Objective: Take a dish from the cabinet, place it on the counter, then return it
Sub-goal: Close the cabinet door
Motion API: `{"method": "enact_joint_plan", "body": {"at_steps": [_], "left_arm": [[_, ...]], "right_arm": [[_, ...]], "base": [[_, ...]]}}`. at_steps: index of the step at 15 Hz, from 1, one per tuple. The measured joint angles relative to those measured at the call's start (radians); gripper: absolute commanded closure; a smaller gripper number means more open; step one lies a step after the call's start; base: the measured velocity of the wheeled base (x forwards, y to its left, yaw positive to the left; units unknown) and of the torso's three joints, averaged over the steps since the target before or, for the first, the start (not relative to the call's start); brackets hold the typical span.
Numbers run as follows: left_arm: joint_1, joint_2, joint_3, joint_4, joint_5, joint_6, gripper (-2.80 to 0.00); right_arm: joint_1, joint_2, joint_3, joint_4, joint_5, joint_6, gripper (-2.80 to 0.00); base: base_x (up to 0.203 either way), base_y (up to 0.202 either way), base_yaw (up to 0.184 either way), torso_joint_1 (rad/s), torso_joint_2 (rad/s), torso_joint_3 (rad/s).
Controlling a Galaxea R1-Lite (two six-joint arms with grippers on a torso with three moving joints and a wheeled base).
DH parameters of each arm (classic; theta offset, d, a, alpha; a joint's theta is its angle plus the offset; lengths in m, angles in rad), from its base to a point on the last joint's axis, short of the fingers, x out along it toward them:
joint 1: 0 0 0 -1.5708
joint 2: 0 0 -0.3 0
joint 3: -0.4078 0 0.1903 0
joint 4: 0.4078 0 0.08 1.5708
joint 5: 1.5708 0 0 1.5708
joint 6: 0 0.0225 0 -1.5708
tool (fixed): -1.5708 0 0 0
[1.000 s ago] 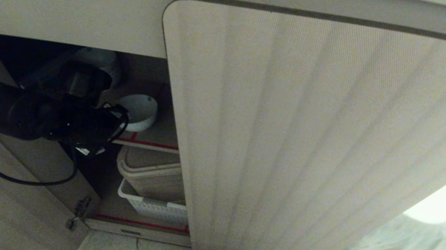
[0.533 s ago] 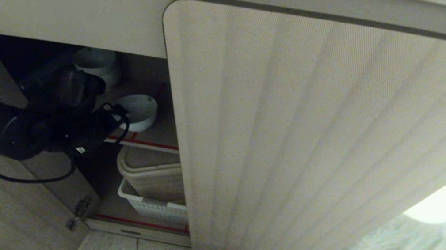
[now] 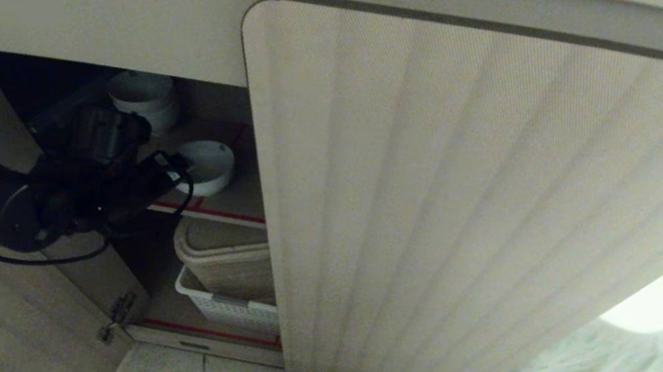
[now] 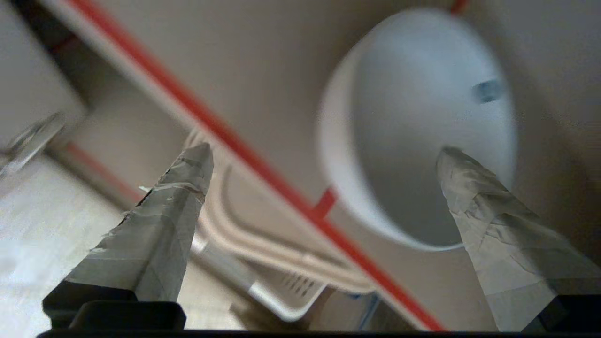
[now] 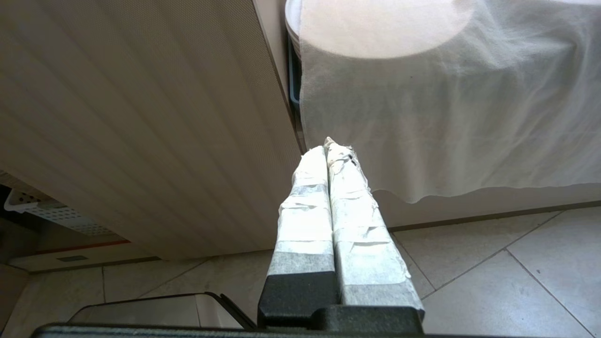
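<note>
Left gripper (image 4: 324, 155) wide, nothing in it, just in front of the shelf's (image 3: 235, 204) taped front edge. Bowl (image 3: 206, 165) sits near that edge, inside the cabinet (image 3: 436, 196); bowl stack (image 3: 143, 95) further back. I see 1 finger (image 4: 469, 188) lined over the bowl's hollow, the other outside and low, near the red tape (image 4: 263, 164). I reckon that finger could catch the edge. Glossy wall may slip if I close off-centre. Right gripper (image 5: 328, 148) pressed together, idle beside the door.
</note>
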Motion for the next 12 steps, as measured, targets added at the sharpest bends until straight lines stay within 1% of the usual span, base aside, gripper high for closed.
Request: {"method": "enact_joint_plan", "body": {"at_steps": [2,4,9,10,12], "left_arm": [[0.000,0.003,0.018,-0.098,0.000,0.044,-2.80],[-0.001,0.009,0.033,-0.171,0.001,0.069,-2.80],[-0.004,0.014,0.059,-0.240,0.006,0.071,-2.80],[-0.005,0.017,0.065,-0.263,0.007,0.079,-2.80],[-0.005,0.024,0.089,-0.316,0.006,0.117,-2.80]], "right_arm": [[0.000,0.000,0.000,0.000,0.000,0.000,0.00],[0.000,0.000,0.000,0.000,0.000,0.000,0.00],[0.000,0.000,0.000,0.000,0.000,0.000,0.00],[0.000,0.000,0.000,0.000,0.000,0.000,0.00],[0.000,0.000,0.000,0.000,0.000,0.000,0.00]], "base": [[0.000,0.000,0.000,0.000,0.00,0.000],[0.000,0.000,0.000,0.000,0.00,0.000],[0.000,0.000,0.000,0.000,0.00,0.000],[0.000,0.000,0.000,0.000,0.00,0.000],[0.000,0.000,0.000,0.000,0.00,0.000]]}}
